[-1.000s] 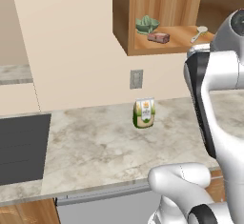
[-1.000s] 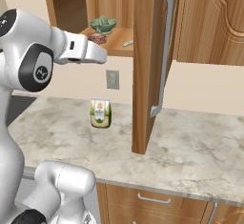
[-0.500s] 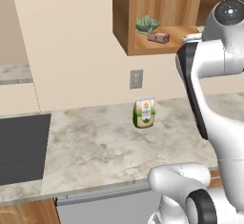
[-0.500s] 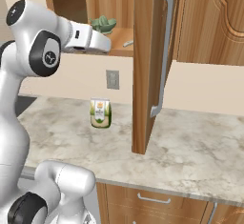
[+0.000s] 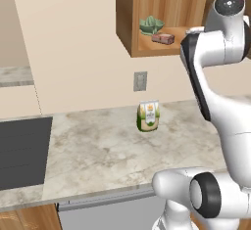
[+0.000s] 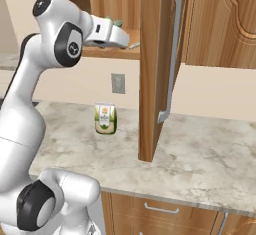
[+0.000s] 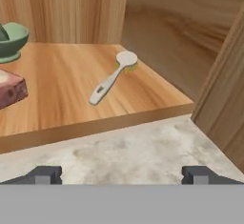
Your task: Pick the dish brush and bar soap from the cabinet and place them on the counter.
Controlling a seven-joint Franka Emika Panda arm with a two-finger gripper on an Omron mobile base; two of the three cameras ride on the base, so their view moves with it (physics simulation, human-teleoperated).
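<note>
1. The hand (image 7: 121, 174) of the white arm is raised to the level of the cabinet shelf; its two dark fingertips (image 7: 44, 174) stand wide apart with nothing between them.
2. Below it lies the beige-grey marbled stone tabletop (image 5: 108, 150), bearing an upright green-and-orange packet (image 5: 148, 116) near the wall, beneath a grey wall outlet (image 5: 140, 81).
3. A dark flat cooktop (image 5: 22, 150) lies at the left end of the tabletop.
4. The warm brown wooden wall cabinet (image 6: 152, 69) has its carved-panel door swung open, the long metal bar handle (image 6: 170, 54) facing the right base camera.
5. On the cabinet shelf, the slim cream-white dish brush (image 7: 113, 77) with round head lies flat, its handle pointing toward the shelf's front edge, well apart from the other items.
6. The reddish-brown rectangular bar soap (image 7: 10, 90) rests on the same shelf, to the brush's left in the hand view.
7. Behind the soap stands a green bowl-like item (image 5: 151, 25) near the rear of the shelf.
</note>
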